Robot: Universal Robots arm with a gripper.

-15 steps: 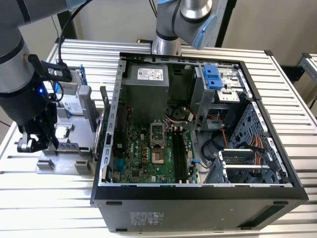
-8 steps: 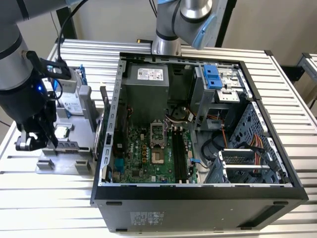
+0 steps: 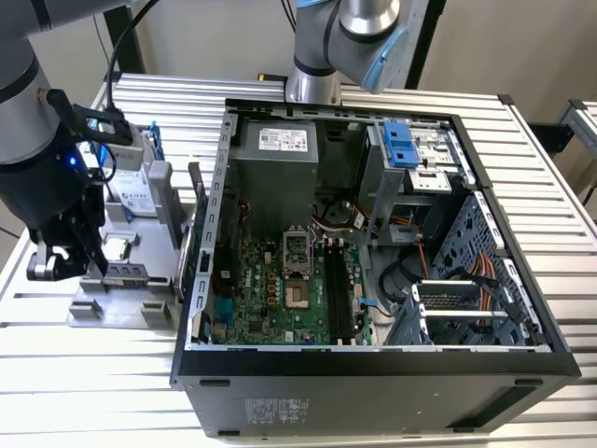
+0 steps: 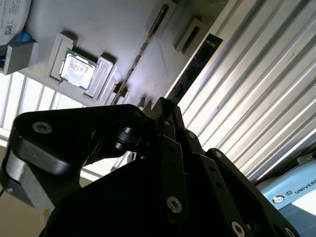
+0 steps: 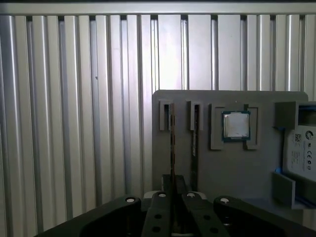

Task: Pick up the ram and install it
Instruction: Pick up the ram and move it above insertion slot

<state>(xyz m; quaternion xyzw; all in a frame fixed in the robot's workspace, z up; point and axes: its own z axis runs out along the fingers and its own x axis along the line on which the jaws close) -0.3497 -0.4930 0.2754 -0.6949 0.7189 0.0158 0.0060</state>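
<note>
- Gripper [image 5: 172,190] sits low over the grey tray [image 5: 247,173] on the tabletop [image 5: 74,123], beside the open PC case [image 3: 373,373].
- Jaws are drawn together on the ram [image 5: 172,143]. The stick runs edge-on straight into the gap between them, and it looks clamped rather than just flanked.
- The ram is upright, already lifted out of its tray slot, and reaches away from the jaws along their centre line.
- A second stick [image 5: 196,143] stands in the next slot, just beside the jaws on the chip side and parallel to the ram.
- The chip [image 5: 236,125] lies in its pocket past that stick, and the drive [image 5: 298,153] is further out on the same side, well apart from the jaws.
- In the second wrist view the dark ram meets the jaw tips, while the neighbour stick passes just off to one side of them.
- Step in hand, as I judge it: lifting the ram away from the tray slot.
- To do it well:
  - Hold the flat faces square and centred between the pads.
  - Keep the board clear of its slot so it does not catch.
  - Keep the jaws off the neighbour stick, because the clearance on that side is slim.
  - Grip firm but not crushing, since the board is thin and could flex or slip if held near one corner.
</note>
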